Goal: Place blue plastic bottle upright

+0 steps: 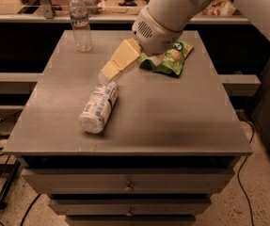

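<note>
The blue plastic bottle (99,108) lies on its side on the grey table (172,121), left of centre, with its ribbed base toward the front and its cap end toward the back. Its wide white label has dark print. My gripper (110,71), with pale yellow fingers, reaches down from the white arm and sits right above the bottle's cap end, hiding the cap.
A slimmer clear bottle (80,22) stands upright at the table's back left corner. A green snack bag (170,58) lies at the back, partly behind my arm. A dark cabinet stands at the right. Drawers sit under the tabletop.
</note>
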